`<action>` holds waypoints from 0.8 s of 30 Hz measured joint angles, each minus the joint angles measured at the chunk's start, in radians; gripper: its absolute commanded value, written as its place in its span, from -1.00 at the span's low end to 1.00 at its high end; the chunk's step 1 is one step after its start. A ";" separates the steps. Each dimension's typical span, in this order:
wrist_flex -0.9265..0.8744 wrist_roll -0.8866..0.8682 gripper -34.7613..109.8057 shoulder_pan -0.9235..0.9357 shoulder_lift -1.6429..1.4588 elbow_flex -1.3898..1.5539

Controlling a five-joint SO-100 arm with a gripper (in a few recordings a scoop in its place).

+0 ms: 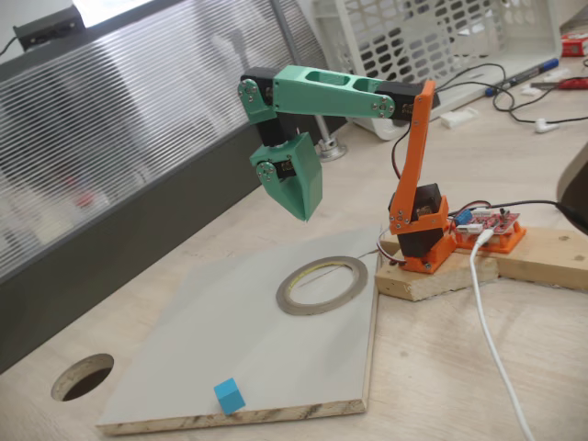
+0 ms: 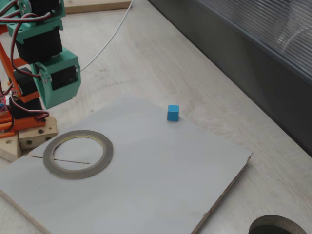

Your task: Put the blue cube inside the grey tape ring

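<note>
Tiny bright sky-blue cube (image 1: pixel 230 396) (image 2: pixel 173 112) resting flat on pale grey board (image 1: pixel 230 322) (image 2: pixel 156 185), right at the board's edge: near the front edge in one fixed view, near the far edge in the other. Not touched by anything. Well apart from thin flat grey tape ring (image 1: pixel 322 285) (image 2: pixel 78 154), which lies flat on the same board, close to the arm's base. Wide hole of ring showing bare board inside; yellowish inner rim visible along one side. A thin dark line crossing part of the hole in one fixed view, nature unclear.

Green gripper (image 1: pixel 300 204) (image 2: pixel 54 100) hanging in the air above the board, tip pointing down, near the ring and above it, far from the cube. Holding nothing, touching nothing. Jaws seen as one closed-looking green wedge with no clear gap, but angle poor; cannot tell for sure whether together or slightly apart.

Orange and green arm (image 1: pixel 404 156) folded over at the elbow, orange base (image 1: pixel 424 241) on a raw wooden block (image 1: pixel 432 276) (image 2: pixel 29 139). Upper arm cut off at top left in one fixed view. White cable (image 1: pixel 491 322) running across light wooden table (image 1: pixel 459 367) (image 2: pixel 161 58). Dark round hole (image 1: pixel 83 377) (image 2: pixel 278 226) in the table beyond the board's corner, cut off by the lower frame edge in one fixed view.
</note>
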State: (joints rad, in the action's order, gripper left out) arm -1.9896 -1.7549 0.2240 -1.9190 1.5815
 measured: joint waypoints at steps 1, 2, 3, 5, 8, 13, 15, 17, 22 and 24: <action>0.000 0.000 -0.52 0.000 0.000 0.000; 0.000 0.000 -0.52 0.000 0.000 0.000; 0.000 0.000 -0.52 0.000 0.000 0.000; 0.000 0.000 -0.52 0.000 0.000 0.000; 0.000 0.000 -0.52 0.000 0.000 0.000; 0.000 0.000 -0.52 0.000 0.000 0.000; 0.000 0.000 -0.52 0.000 0.000 0.000; 0.000 0.000 -0.52 0.000 0.000 0.000; 0.000 0.000 -0.52 -0.003 0.000 0.000; 0.000 0.000 -0.52 -0.009 0.000 0.000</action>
State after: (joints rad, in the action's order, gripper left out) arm -1.9896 -1.7549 0.2148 -1.9190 1.5815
